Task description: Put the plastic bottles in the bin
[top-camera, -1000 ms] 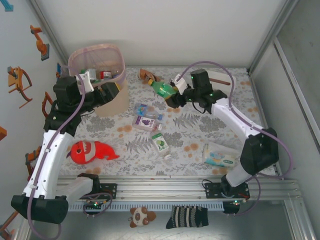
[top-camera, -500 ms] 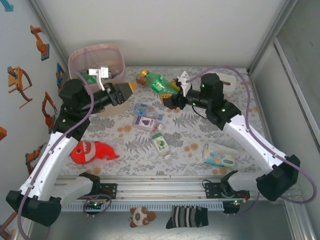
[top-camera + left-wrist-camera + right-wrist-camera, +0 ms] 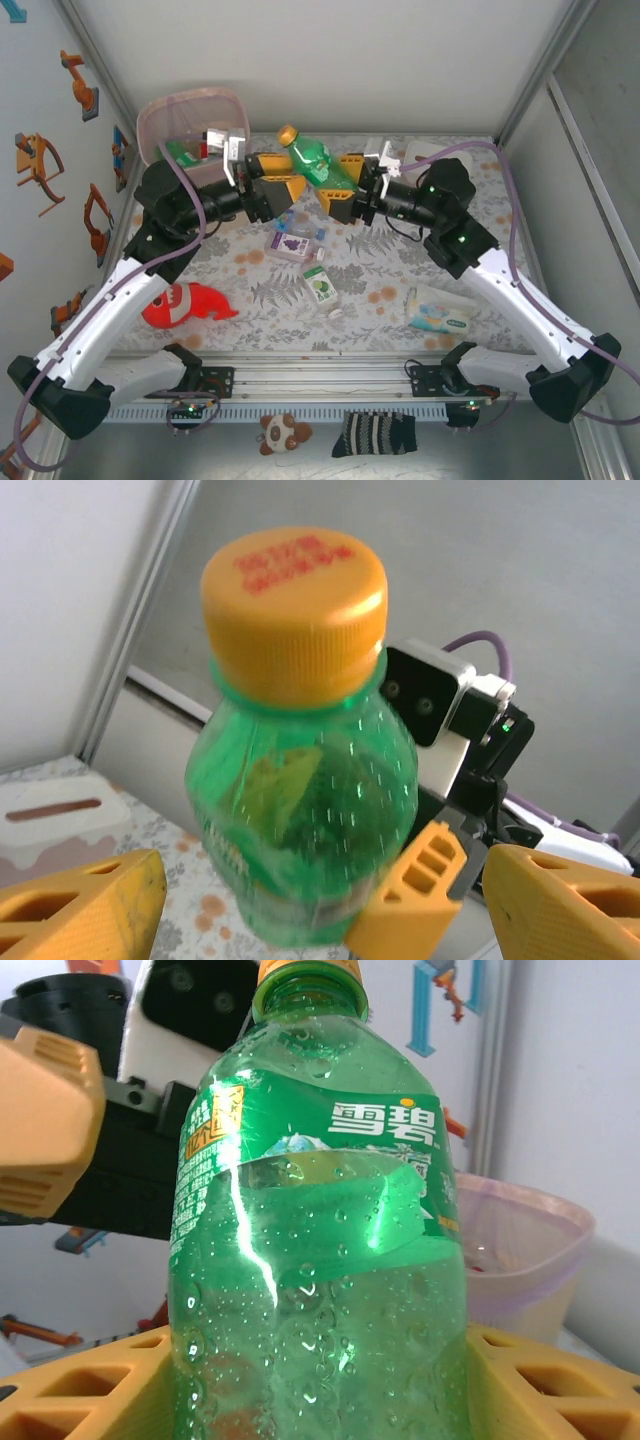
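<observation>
A green soda bottle [image 3: 312, 165] with an orange cap [image 3: 293, 600] hangs in the air over the back of the table, cap toward the bin. My right gripper [image 3: 338, 186] is shut on its lower body, with a yellow finger on each side [image 3: 320, 1390]. My left gripper [image 3: 284, 182] faces it from the left, open. Its fingers [image 3: 85, 910] stand wide on both sides of the bottle [image 3: 300, 810] without touching it. The pale pink bin [image 3: 190, 122] stands at the back left and holds several bottles. Small bottles [image 3: 298, 226] [image 3: 322, 287] lie on the mat.
A red plush fish [image 3: 185, 303] lies front left and a wipes pack [image 3: 440, 312] front right. A white tissue box [image 3: 425, 155] sits at the back, behind my right arm. A plush toy [image 3: 283, 433] and a striped sock [image 3: 373, 433] lie beyond the near rail.
My right gripper has lifted the green bottle. My left arm has swung right from the bin to meet it, and its jaws have opened wide.
</observation>
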